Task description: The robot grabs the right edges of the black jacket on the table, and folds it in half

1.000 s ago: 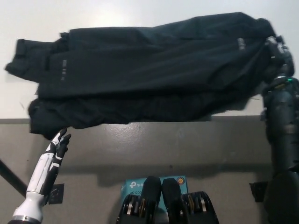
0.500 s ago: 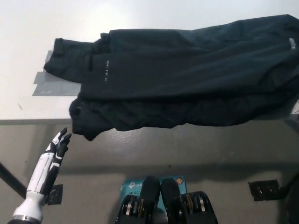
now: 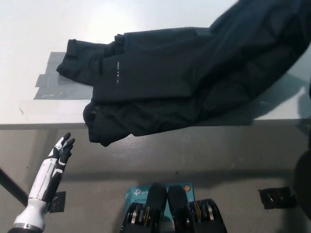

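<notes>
I lift the right end of the crumpled black fabric jacket [image 3: 194, 77] upward; white left hand [image 3: 62, 149] idle, fingers apart; right hand unseen.

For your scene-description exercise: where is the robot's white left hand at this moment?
In the head view, the left hand sits at the lower left, below the table edge, fingers apart, holding nothing, just below-left of the black jacket's overhanging corner.

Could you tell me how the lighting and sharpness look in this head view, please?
Head view: the white table is washed out by glare at upper left; the black jacket reads as a dark mass with few fold details, its raised right part slightly blurred, casting a shadow on the table at right; the white left hand is fairly sharp below the table edge.
</notes>
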Motion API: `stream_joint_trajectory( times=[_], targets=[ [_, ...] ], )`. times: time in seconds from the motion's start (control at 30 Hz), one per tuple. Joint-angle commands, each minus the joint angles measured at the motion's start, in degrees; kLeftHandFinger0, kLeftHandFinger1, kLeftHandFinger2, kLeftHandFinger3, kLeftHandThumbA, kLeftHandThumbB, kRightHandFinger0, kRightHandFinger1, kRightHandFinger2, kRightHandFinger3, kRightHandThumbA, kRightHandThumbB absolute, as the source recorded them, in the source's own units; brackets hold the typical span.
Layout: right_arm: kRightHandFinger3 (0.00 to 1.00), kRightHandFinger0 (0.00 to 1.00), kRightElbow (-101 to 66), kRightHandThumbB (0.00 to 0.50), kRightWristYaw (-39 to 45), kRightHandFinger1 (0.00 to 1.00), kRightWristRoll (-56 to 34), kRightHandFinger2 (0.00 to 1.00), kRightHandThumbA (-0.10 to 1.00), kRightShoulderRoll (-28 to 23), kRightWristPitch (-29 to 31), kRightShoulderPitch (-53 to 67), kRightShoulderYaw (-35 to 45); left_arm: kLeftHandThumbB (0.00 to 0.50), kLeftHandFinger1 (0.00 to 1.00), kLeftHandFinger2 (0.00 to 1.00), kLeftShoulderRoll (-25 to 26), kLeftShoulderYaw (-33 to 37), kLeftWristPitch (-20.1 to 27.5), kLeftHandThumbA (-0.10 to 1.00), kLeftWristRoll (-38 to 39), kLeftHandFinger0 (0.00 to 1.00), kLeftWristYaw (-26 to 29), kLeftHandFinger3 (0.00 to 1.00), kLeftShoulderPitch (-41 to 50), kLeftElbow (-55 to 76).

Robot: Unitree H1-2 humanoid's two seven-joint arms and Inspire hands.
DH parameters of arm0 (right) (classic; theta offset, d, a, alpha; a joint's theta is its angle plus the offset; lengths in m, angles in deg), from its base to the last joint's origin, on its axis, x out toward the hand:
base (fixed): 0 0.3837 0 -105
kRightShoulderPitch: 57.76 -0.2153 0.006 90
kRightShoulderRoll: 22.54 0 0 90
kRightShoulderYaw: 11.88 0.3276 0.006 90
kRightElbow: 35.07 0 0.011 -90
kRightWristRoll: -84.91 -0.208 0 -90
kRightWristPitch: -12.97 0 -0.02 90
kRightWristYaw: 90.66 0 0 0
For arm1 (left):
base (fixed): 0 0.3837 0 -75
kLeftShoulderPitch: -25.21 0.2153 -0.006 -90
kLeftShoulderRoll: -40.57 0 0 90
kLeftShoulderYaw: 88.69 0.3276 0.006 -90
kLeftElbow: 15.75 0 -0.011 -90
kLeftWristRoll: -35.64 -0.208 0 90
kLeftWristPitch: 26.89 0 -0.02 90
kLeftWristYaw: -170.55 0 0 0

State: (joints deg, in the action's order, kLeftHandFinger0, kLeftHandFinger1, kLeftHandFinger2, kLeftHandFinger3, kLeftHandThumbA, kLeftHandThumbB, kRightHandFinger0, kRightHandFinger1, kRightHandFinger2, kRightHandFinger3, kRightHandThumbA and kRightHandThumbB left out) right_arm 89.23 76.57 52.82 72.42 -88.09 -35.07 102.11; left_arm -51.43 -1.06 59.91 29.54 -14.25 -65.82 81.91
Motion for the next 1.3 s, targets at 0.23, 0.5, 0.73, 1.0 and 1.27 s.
stream_joint_trajectory(
  times=[0.23, 0.5, 0.73, 1.0, 1.27],
  targets=[
    [0.66, 0.00, 0.19, 0.159, 4.04, 0.16, 17.03, 0.51, -0.10, 5.87, 0.44, -12.46, -23.11, 0.028, 1.00, 1.00, 1.58, 0.70, 0.77, 1.00, -0.23, 1.00, -0.96, 1.00, -1.90, 2.31],
    [0.50, 0.00, 11.12, 0.187, 9.43, 0.20, 28.81, 0.57, -0.10, 10.54, 8.02, -15.31, -40.56, 0.034, 1.00, 1.00, 1.78, 1.72, -0.35, 1.00, -0.94, 1.00, -1.44, 1.00, -2.87, 3.38],
    [0.70, 0.00, 19.46, 0.185, 10.24, 0.33, 33.21, 0.73, -0.10, 15.28, 9.83, -16.89, -47.83, 0.076, 1.00, 1.00, 2.06, 2.16, -1.34, 1.00, -2.16, 1.00, -1.43, 1.00, -3.04, 4.56],
    [0.68, 0.00, 29.29, 0.175, 9.93, 0.35, 36.20, 0.74, -0.10, 21.08, 15.06, -17.28, -49.28, 0.003, 0.78, 0.73, 3.87, 3.36, -1.04, 0.95, -3.02, 0.85, -2.66, 0.78, -3.82, 4.70],
    [0.85, 0.46, 38.68, 0.238, 18.65, 0.69, 38.67, 0.83, 0.24, 23.74, 12.65, -16.11, -49.80, 0.003, 0.72, 0.65, 4.77, 4.77, -2.42, 0.82, -4.78, 0.84, -3.27, 0.66, -4.22, 5.86]
  ],
)
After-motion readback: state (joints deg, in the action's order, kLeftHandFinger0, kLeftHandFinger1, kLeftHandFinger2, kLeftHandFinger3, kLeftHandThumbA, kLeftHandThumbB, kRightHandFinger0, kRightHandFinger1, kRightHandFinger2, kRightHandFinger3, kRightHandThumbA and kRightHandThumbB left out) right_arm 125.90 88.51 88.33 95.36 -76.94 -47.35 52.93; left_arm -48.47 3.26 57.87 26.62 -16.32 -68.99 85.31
